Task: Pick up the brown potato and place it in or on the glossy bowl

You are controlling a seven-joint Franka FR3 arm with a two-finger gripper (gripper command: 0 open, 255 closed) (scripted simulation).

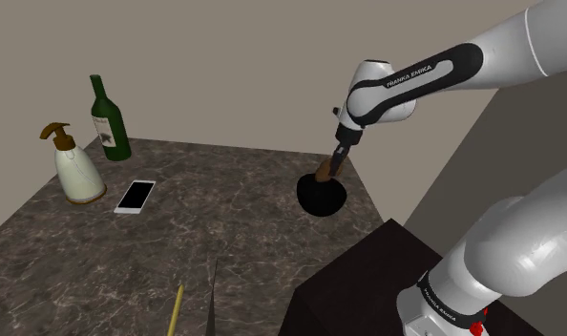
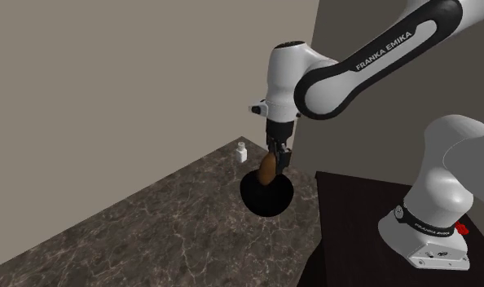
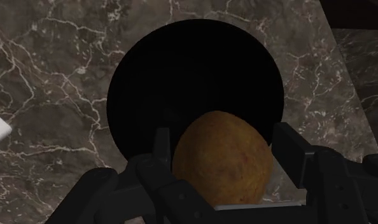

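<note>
The end effector (image 2: 275,160) is closed around the brown potato (image 3: 223,162), one black finger pressed against each side, with the potato's lower end hanging out below the fingertips. Directly beneath it sits the glossy black bowl (image 3: 194,76) on the dark marbled worktop (image 1: 224,220). In the shoulder view the potato's lower end seems to be about level with the bowl's rim, but I cannot tell whether they touch.

I judge this to be the release stage, and the risk lies in how the potato is centred. In the wrist view it hangs over the part of the bowl nearest the fingers, not over the middle. If it is let go here it could strike the rim and roll out onto the worktop. The bowl also stands close to the worktop's edge, on the side of the arm's dark stand (image 1: 367,277), so an escaping potato could go off that edge. Going lower to make sure could bring a finger down on the rim and tip or push the bowl. The bottle (image 1: 108,119), soap dispenser (image 1: 76,167) and phone (image 1: 136,196) are well away from the end effector and pose no threat.
</note>
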